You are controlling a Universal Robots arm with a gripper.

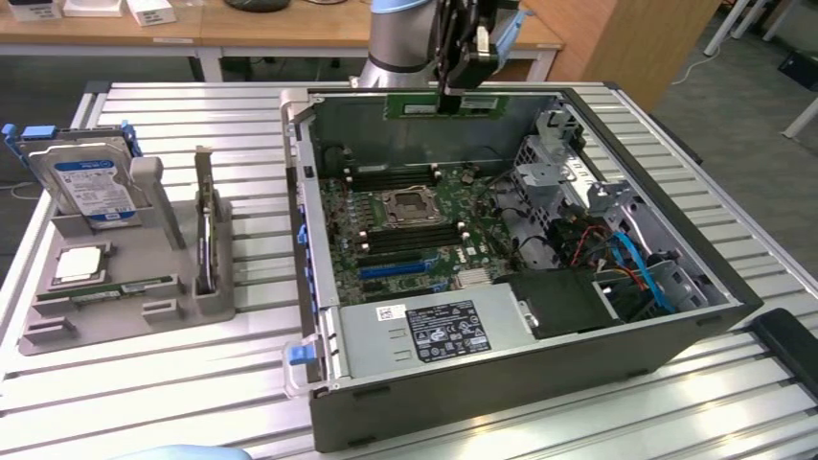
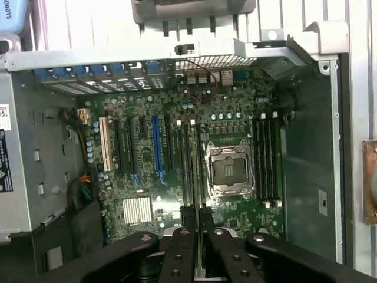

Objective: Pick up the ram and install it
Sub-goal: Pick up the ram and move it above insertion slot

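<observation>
Gripped the ram (image 1: 416,105) firmly between clenched jaws. Held it level and high above the open case (image 1: 511,383), near its wall beside the arm (image 1: 397,43), clear of the motherboard (image 1: 409,240).

- We see a silver-grey, cylindrical arm (image 1: 383,48) with light blue trim (image 1: 511,34).
- We see a black claw (image 2: 197,212), its fingers (image 2: 177,259) dotted with round screws (image 2: 184,232).

- Two rams: one ram (image 1: 428,103) over the case (image 1: 511,402), a second ram (image 1: 109,289) in the tray (image 1: 160,251) beside the case.
- One hard drive (image 1: 92,187).
- One CPU chip (image 1: 79,264).
- One motherboard (image 1: 409,240).
- One power supply (image 1: 435,331).
</observation>
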